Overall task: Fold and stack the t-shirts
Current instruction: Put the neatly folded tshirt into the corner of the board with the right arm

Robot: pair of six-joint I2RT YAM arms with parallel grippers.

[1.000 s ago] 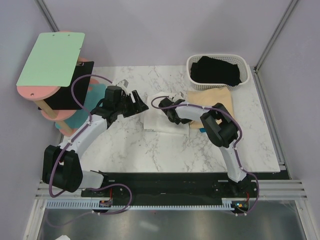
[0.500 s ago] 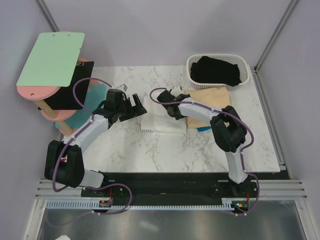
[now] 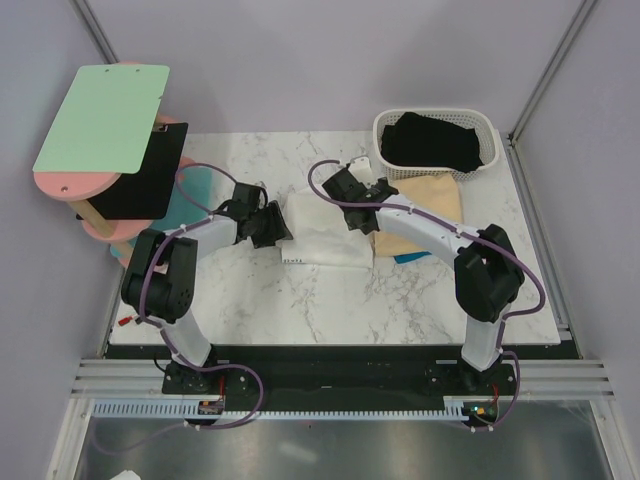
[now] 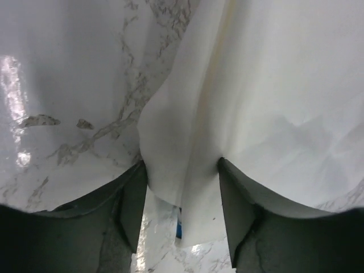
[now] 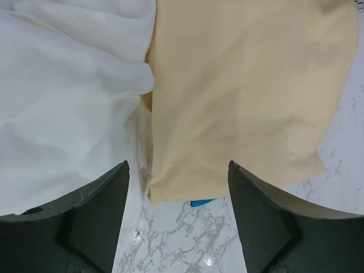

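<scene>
No lettering can be read; the white t-shirt bears one small dark mark (too tiny to decipher).

PLACE: robotics lab test cell | ENCLOSURE: plain pale-lilac wall panels set in metal corner posts | BENCH: marble-look worktop fronted by aluminium rails | RIG: left arm and right arm bolted side by side at the rails, purple cables looping off them, slotted cable duct along the front
</scene>
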